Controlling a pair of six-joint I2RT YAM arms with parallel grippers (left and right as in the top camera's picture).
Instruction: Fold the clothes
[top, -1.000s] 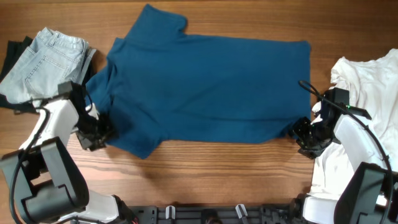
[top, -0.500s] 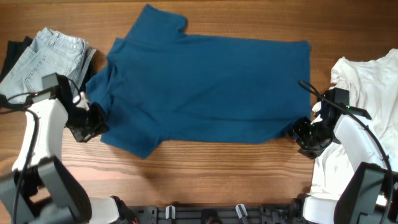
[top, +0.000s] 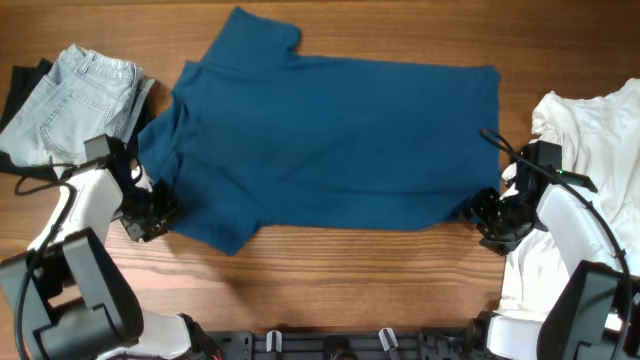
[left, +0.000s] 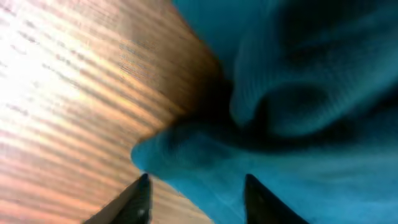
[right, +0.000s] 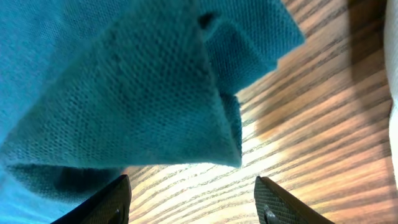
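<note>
Regards the blue polo shirt: lies spread flat across the middle of the table, collar end toward the left, hem toward the right, one sleeve at the far edge, the other at the near-left corner. Reads as a light knit, soft and limp; probably drapes and drags on the wood instead of sliding, and probably sags in the middle if lifted by two corners alone. Best pinched where the edge doubles over: near sleeve tip at left, near hem corner at right. Shows the left end effector at that sleeve, fingers apart, bunched cloth just ahead and running down between them, nothing clamped. Shows the right end effector at the hem corner, fingers wide apart, a turned-over flap of fabric just ahead, bare wood between the tips. Further out: folded jeans just beside the collar end, white garment near the hem side.
</note>
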